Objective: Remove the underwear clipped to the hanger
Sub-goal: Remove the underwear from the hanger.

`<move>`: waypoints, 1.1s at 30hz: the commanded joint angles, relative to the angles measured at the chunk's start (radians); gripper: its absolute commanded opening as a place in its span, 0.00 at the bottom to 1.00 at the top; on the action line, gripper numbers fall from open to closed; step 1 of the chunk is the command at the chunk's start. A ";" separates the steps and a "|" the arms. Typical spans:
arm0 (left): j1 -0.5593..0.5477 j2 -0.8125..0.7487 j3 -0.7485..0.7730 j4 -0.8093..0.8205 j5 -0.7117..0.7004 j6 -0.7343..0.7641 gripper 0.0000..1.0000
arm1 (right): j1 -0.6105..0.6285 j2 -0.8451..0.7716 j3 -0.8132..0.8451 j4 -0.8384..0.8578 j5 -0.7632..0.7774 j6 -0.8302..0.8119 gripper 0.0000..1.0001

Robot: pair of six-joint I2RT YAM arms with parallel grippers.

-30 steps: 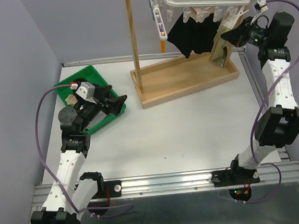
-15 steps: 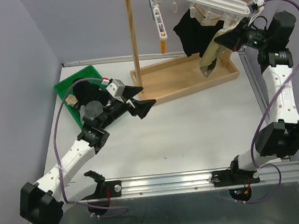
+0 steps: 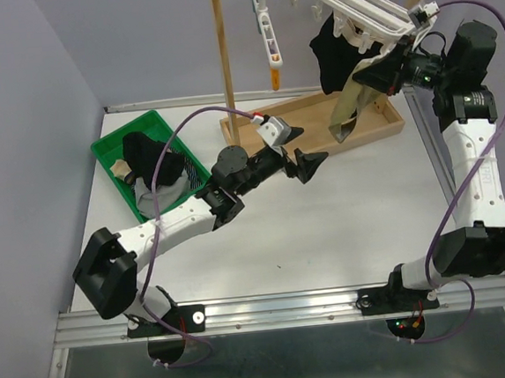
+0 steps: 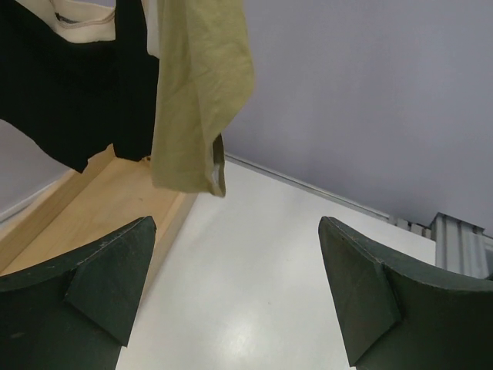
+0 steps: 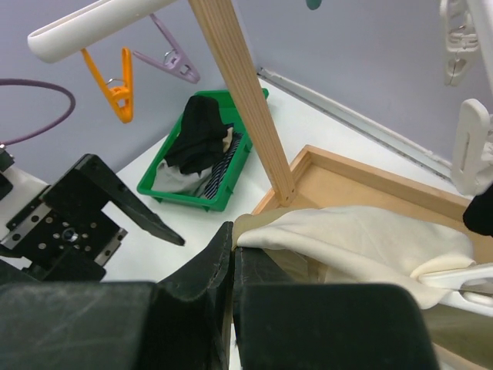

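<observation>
Left gripper (image 3: 306,149), spread wide, is swinging off the green bin (image 3: 124,132) at the table's (image 3: 327,235) left edge. Right gripper (image 3: 375,74) is pinching the tan underwear (image 3: 350,110), tilting the hanger (image 3: 355,1) (probably still clipped on).

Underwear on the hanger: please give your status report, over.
Left gripper open, empty, facing the rack. Right gripper shut on tan underwear, which hangs from the tilted hanger. Black underwear clipped beside it. Path looks clear.
</observation>
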 commanded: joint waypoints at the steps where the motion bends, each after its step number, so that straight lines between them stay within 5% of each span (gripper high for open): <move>1: -0.026 0.053 0.118 0.125 -0.101 0.080 0.99 | 0.020 -0.042 0.003 -0.024 -0.025 -0.001 0.01; 16: -0.058 0.254 0.373 0.135 -0.103 0.135 0.99 | 0.054 -0.041 -0.012 -0.041 -0.016 0.005 0.01; 20: -0.060 0.301 0.437 0.102 -0.117 0.143 0.89 | 0.063 -0.042 -0.012 -0.041 -0.018 0.008 0.01; 25: -0.060 0.370 0.537 0.029 -0.140 0.157 0.66 | 0.065 -0.046 -0.014 -0.044 -0.024 0.014 0.01; 27: -0.060 0.387 0.561 0.020 -0.144 0.162 0.49 | 0.067 -0.049 -0.020 -0.044 -0.025 0.014 0.01; 28: -0.060 0.395 0.572 0.015 -0.144 0.165 0.28 | 0.067 -0.052 -0.026 -0.046 -0.025 0.012 0.01; 30: -0.060 0.397 0.575 0.013 -0.153 0.168 0.04 | 0.067 -0.053 -0.032 -0.047 -0.025 0.008 0.01; 33: -0.060 0.386 0.569 0.013 -0.178 0.169 0.00 | 0.067 -0.062 -0.044 -0.058 -0.015 -0.020 0.01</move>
